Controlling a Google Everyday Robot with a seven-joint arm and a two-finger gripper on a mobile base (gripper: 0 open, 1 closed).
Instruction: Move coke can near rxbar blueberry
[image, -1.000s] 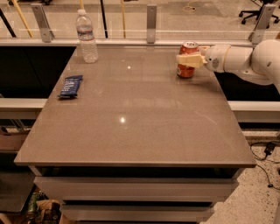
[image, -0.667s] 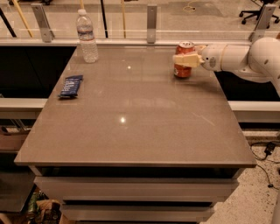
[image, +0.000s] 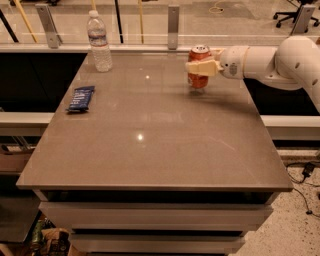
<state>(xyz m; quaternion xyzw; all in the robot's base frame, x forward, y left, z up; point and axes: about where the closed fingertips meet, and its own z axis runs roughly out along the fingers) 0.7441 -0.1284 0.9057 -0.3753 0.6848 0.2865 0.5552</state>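
Note:
The coke can (image: 199, 79) is a red-orange can with a silver top, at the far right of the table. My gripper (image: 199, 68) reaches in from the right and is shut on the can, holding it upright, at or just above the table surface. The rxbar blueberry (image: 81, 98) is a flat dark blue wrapper lying near the table's left edge, well to the left of the can.
A clear plastic water bottle (image: 99, 42) stands at the far left corner of the brown table (image: 150, 145). A glass railing with metal posts (image: 173, 20) runs behind the table. My white arm (image: 275, 62) extends over the table's right edge.
The gripper has moved left with the coke can in it, and the can sits slightly higher in the view than before.

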